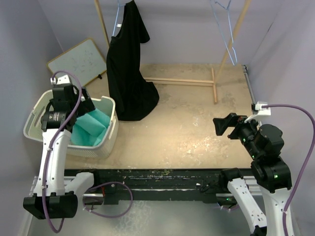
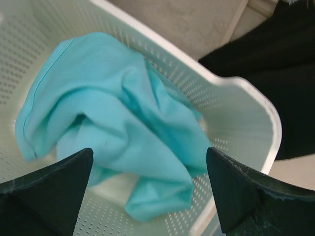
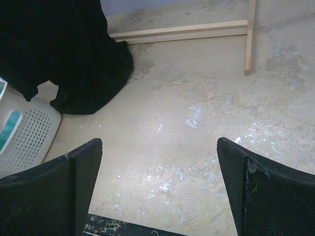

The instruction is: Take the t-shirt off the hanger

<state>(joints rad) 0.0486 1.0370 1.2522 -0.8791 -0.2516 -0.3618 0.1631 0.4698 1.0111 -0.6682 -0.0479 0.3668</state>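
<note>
A black t-shirt (image 1: 129, 64) hangs from a pale blue hanger (image 1: 117, 17) on the wooden rack at the back; its hem rests on the table. It also shows in the left wrist view (image 2: 275, 64) and the right wrist view (image 3: 64, 54). My left gripper (image 1: 83, 101) is open and empty over the white basket, to the left of the shirt; its jaws (image 2: 149, 153) stand wide apart. My right gripper (image 1: 224, 124) is open and empty above the table at the right, far from the shirt; its fingers frame bare table in the right wrist view (image 3: 160, 142).
A white perforated basket (image 1: 110, 130) at the left holds a crumpled teal t-shirt (image 2: 118, 108). A small whiteboard (image 1: 78, 61) leans behind it. The rack's wooden base bars (image 3: 187, 30) lie on the table at the back. A second, empty hanger (image 1: 227, 29) hangs at the upper right.
</note>
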